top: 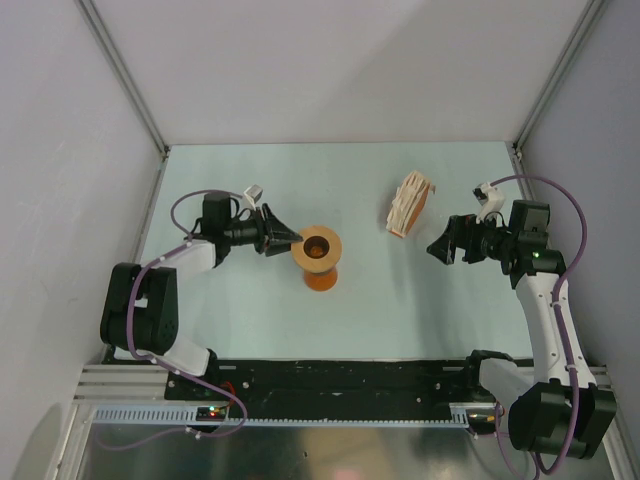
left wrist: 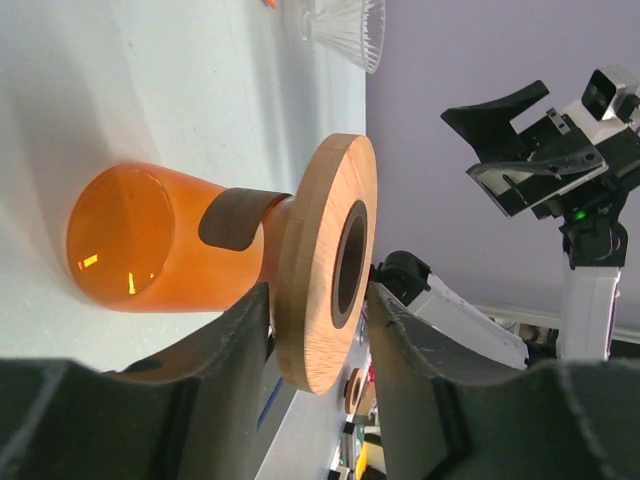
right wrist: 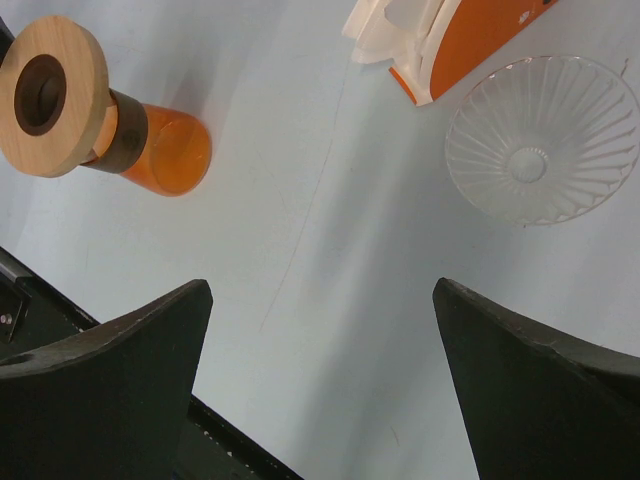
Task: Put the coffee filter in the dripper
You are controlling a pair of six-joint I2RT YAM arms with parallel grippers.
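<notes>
The dripper (top: 319, 248), a tan wooden ring with a dark centre hole, sits on top of an orange vessel (top: 322, 278). My left gripper (top: 292, 240) is at its left edge. In the left wrist view its fingers (left wrist: 250, 330) are partly open on either side of the ring's rim (left wrist: 315, 260). My right gripper (top: 438, 248) is open and empty, hovering over bare table (right wrist: 322, 285). The ring also shows in the right wrist view (right wrist: 55, 95). I see no single coffee filter apart from the ribbed stack (top: 408, 205).
The filter stack stands in an orange holder (right wrist: 470, 40) at the back right. A clear ribbed glass funnel (right wrist: 540, 140) sits next to it and also shows in the left wrist view (left wrist: 345, 25). Grey walls enclose the table on three sides.
</notes>
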